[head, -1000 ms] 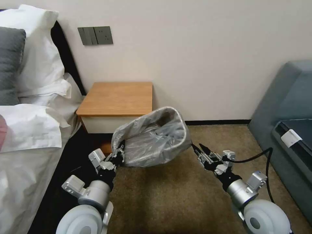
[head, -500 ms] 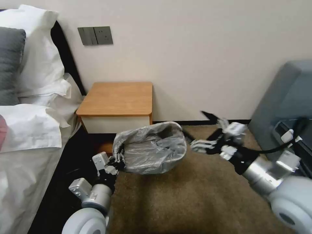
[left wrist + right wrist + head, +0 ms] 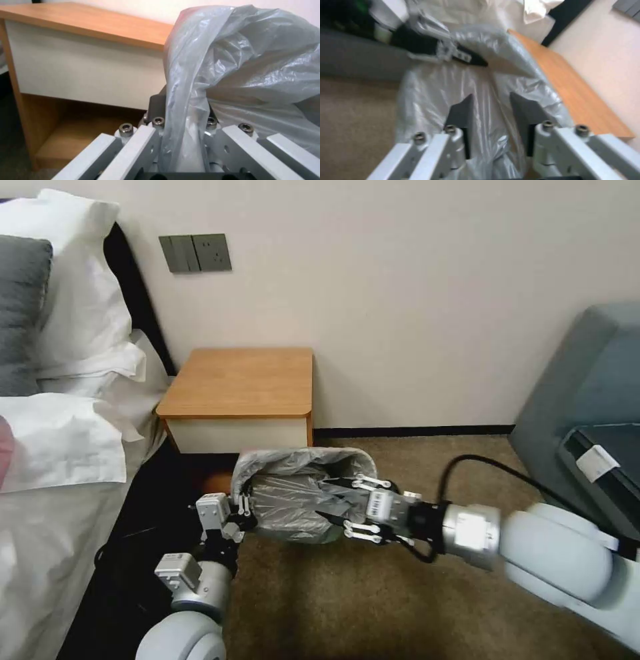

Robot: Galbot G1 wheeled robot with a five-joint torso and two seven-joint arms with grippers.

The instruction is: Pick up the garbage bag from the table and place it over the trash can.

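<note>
So that the mouth does not slump shut, pinches the near-left edge of the garbage bag [image 3: 186, 105] hard in the left gripper [image 3: 244, 507], with the film bunched between clenched fingers [image 3: 156, 106]. Just beyond, reaches the right gripper [image 3: 325, 499] in from the right across the bag's opening, fingers [image 3: 461, 117] spread and grasping nothing, likely to press the liner down and outward. Sits low over the carpet [image 3: 373, 593], mouth up and roughly bin-shaped. Presumably drapes the trash can here, though too veiled by grey plastic to say for certain. Lies wholly off the table [image 3: 240, 380], standing just behind against the wall [image 3: 400, 280].
</note>
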